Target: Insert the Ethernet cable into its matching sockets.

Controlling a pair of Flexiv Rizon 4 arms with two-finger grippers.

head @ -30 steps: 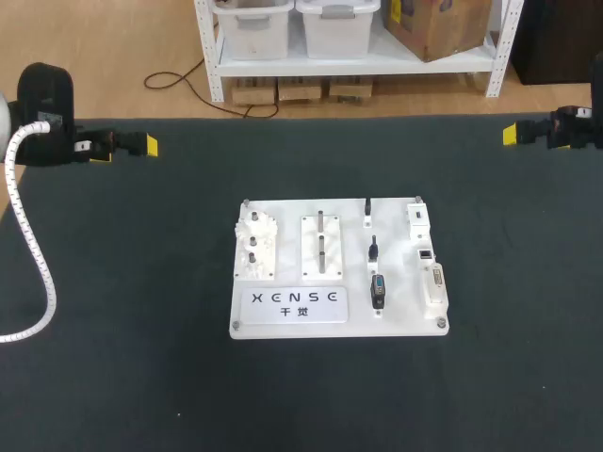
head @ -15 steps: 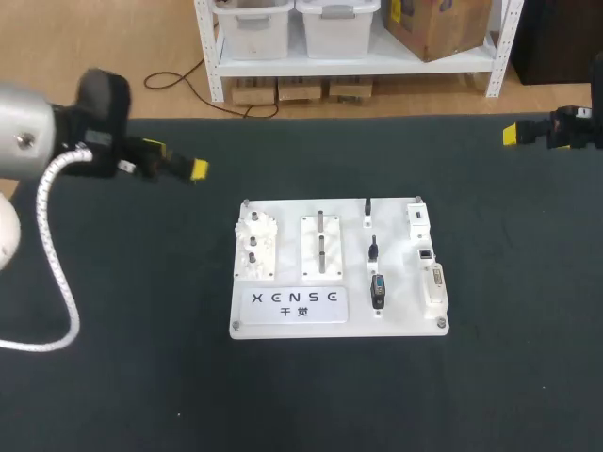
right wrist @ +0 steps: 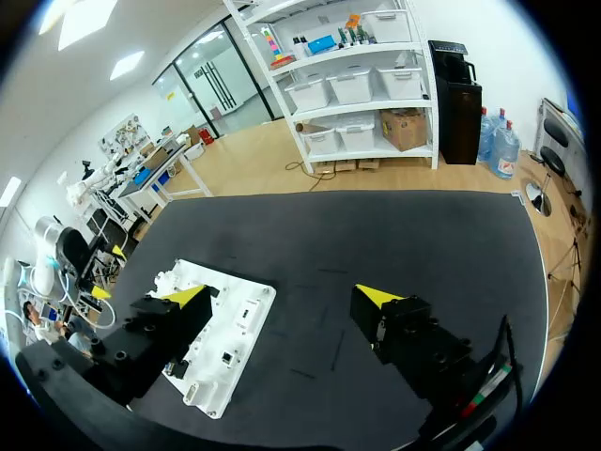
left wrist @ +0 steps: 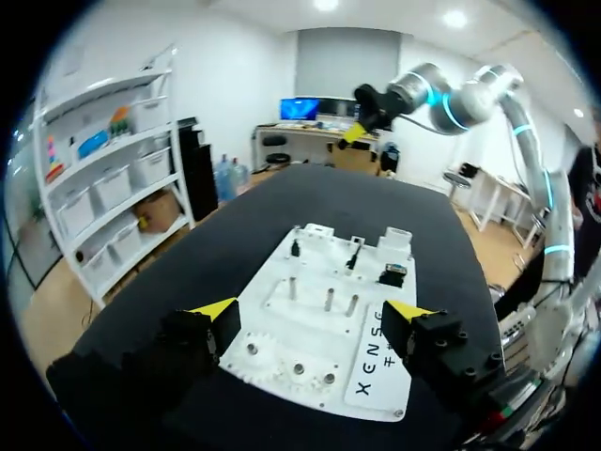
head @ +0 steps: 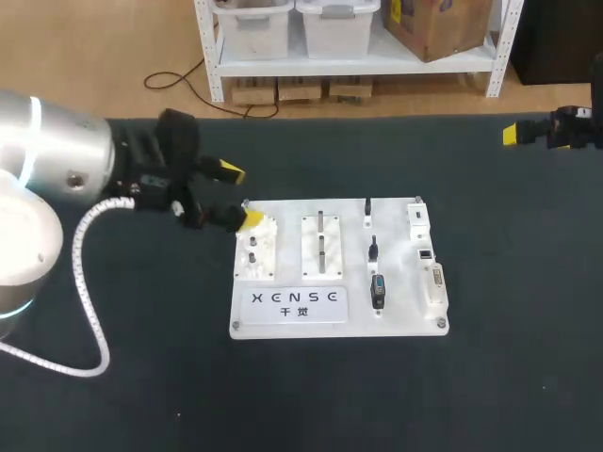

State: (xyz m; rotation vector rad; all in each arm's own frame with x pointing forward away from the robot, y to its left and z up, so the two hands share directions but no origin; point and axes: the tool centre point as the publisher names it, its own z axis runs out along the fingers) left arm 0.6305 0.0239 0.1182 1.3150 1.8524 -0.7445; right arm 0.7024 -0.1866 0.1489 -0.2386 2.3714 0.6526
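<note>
- The white board (head: 396, 320) lies flat on the dark surface (head: 141, 395). All places below are given relative to this board.
- The left tool (head: 239, 196) is at the board's far-left corner. Its fingers are spread wide and nothing is between them.
- One left tip (head: 250, 219) is over the corner, just beside the gear block (head: 256, 243). The other tip (head: 229, 171) is beyond the board's far edge.
- In the left wrist view, the left tool (left wrist: 310, 310) looks along the board (left wrist: 282, 324). The gear block (left wrist: 299, 366) is under the gap between the spread fingers, at the board's nearest end.
- The right tool (head: 510, 135) is well apart from the board, beyond its far-right corner and near the far edge of the surface.
- In the right wrist view, the right tool (right wrist: 282, 295) is spread wide and holds nothing. The board (right wrist: 235, 371) shows partly behind one finger, and bare surface lies under the gap between the fingers.
- Three dark plugs (head: 373, 250) (head: 378, 290) stand in a column just right of the board's centre.
- White sockets (head: 426, 254) form a second column along the board's right edge, just beside the plugs.
- The Ethernet cable cannot be singled out among these small parts. Neither tool touches any of them.
- Three upright pins (head: 321, 240) stand on a plate at the board's centre, between the gear block and the plugs.
</note>
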